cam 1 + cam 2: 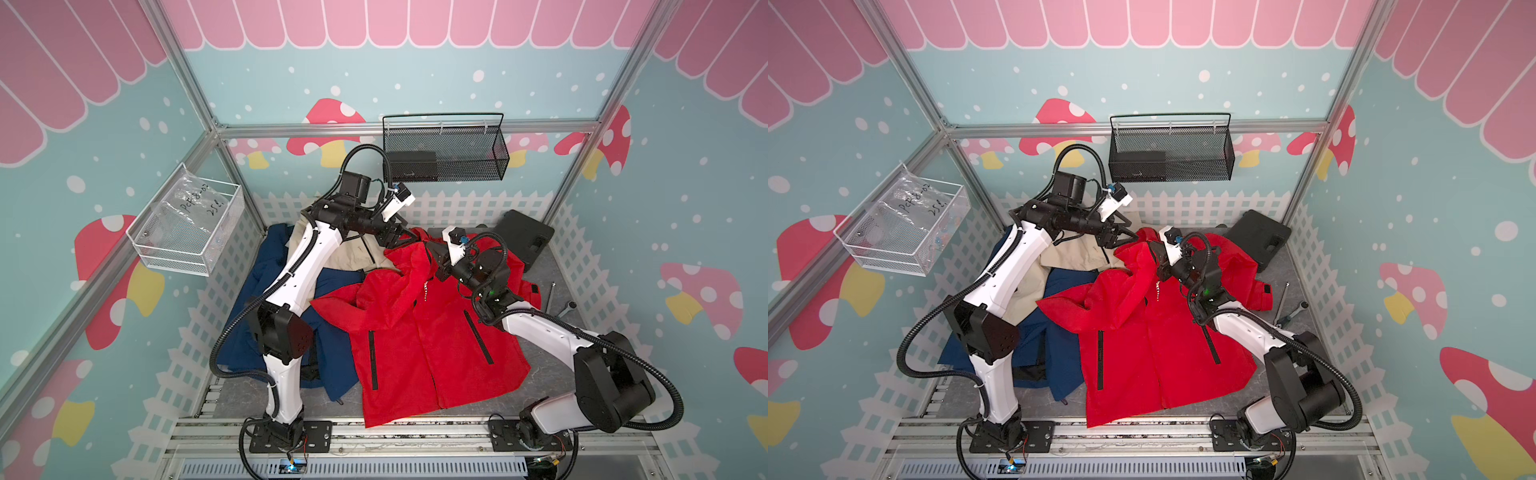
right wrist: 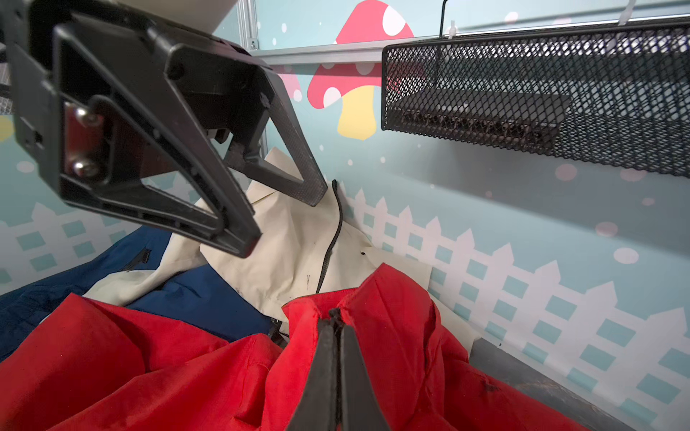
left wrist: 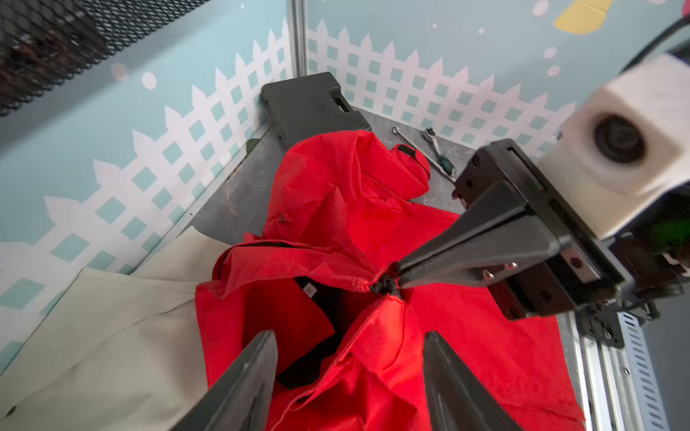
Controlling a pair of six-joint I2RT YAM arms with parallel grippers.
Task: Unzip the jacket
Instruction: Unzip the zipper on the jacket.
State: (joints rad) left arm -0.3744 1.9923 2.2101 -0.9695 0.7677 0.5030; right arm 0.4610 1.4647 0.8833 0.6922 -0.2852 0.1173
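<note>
The left arm and right arm have glossy white shells between bulky matte-black joints, with ribbed black hoses looping beside them. Black bolted base plates sit at seven and five o'clock. The fingers are black triangular frames with two silver screws; a boxy white camera tops each wrist.

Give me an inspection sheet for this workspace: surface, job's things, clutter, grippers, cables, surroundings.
Surface: grey table, mostly under clothing.
Job's things: red jacket front up, zipper looks closed.
Clutter: blue jacket, beige jacket, black case, hand tools.
Grippers: right gripper shut on the red jacket's collar at the zipper top; left gripper open beside it.
Cables: black hoses along both arms.
Surroundings: black basket on back wall; white basket with plastic bag on side wall.
</note>
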